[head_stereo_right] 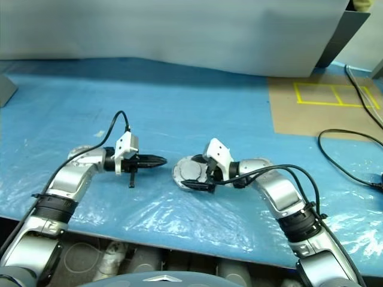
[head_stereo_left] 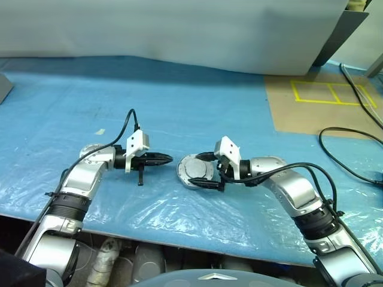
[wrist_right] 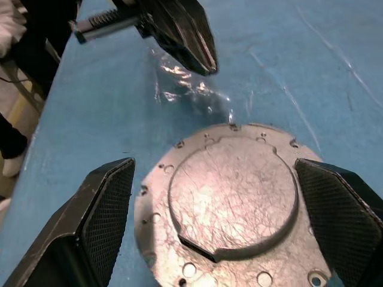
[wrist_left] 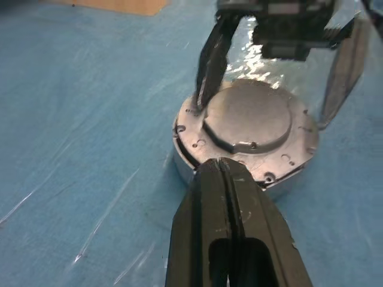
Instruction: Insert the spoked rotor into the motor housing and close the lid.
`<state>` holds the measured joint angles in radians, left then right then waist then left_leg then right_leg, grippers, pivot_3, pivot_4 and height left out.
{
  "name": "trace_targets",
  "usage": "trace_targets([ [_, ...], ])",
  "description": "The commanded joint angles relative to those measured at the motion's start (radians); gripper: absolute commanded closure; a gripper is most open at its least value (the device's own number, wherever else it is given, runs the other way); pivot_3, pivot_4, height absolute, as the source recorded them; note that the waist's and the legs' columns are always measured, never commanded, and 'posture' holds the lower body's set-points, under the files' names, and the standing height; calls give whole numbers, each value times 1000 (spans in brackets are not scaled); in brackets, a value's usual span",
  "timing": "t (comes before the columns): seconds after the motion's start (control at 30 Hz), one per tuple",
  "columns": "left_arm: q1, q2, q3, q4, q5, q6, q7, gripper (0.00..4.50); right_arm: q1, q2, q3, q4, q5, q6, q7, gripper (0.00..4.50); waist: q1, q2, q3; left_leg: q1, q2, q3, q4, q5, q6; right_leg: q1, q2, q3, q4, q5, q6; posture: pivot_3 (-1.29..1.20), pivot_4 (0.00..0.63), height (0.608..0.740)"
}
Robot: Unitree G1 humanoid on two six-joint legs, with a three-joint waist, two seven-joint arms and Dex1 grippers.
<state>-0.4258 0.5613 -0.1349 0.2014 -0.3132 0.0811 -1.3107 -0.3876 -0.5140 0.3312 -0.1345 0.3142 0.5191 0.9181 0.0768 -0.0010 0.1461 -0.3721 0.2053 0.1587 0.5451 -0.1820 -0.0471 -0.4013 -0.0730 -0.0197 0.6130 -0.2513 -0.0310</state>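
- Motor housing (head_stereo_left: pixel 195 171) lying flat on the blue plastic-covered table (head_stereo_left: pixel 179 107), smooth silver face up, between the two arms
- Right gripper (wrist_right: pixel 221 230) spread wide, one finger on either side of the puck, nothing clamped yet; best to centre both pads on the rim before squeezing, so the disc cannot skate on the slick sheet
- Left gripper (wrist_left: pixel 222 173) pressed fully together, empty, tip just beside the near rim; probably useful as a stop against sliding
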Motion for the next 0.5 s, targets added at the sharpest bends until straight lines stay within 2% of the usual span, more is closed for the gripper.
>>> trace_targets([
  [0.03, 6, 27, 10, -42, -4, -7, -18, 4500, -25, 8, 0, 36, -35, -46, 9, 22, -3, 0, 0, 0, 0, 0, 0, 0, 0, 0, 0, 0, 1, 0, 0, 0, 150, 740],
  [0.13, 6, 27, 11, -41, 2, -10, -9, 4500, -16, 8, 21, 53, -69, -71, 17, 22, -5, 0, 0, 0, 0, -1, 1, 0, 0, 0, 0, 0, 2, 0, 0, 0, 150, 740],
  [0.17, 5, 25, 12, -41, 2, -9, -5, 4500, -12, 7, 35, 59, -89, -91, 19, 190, -6, 0, 0, 0, 0, -1, 2, 0, 0, 0, 0, 0, 2, 0, 0, 0, 150, 740],
  [0.23, 3, 23, 11, -39, 4, -8, 0, 4500, -8, 7, 48, 68, -116, -118, 21, 618, -7, 0, 0, 0, 0, -1, 2, 0, 0, 0, 0, 0, 2, 0, 0, 0, 150, 740],
  [0.33, 6, 20, 6, -48, 4, -5, 6, 4500, -6, 30, 47, 64, -107, -99, 16, 1559, -7, 0, 0, 2, 0, -1, 2, 0, 0, 0, 0, 0, 4, 0, 0, 0, 150, 740],
  [0.5, 4, 14, 0, -53, 3, -2, 10, 4500, -16, 59, 40, 81, -122, -88, -10, 1600, -10, 0, 0, 3, 0, -1, 4, 0, 0, 0, 0, 1, 6, -2, -4, 0, 150, 740],
])
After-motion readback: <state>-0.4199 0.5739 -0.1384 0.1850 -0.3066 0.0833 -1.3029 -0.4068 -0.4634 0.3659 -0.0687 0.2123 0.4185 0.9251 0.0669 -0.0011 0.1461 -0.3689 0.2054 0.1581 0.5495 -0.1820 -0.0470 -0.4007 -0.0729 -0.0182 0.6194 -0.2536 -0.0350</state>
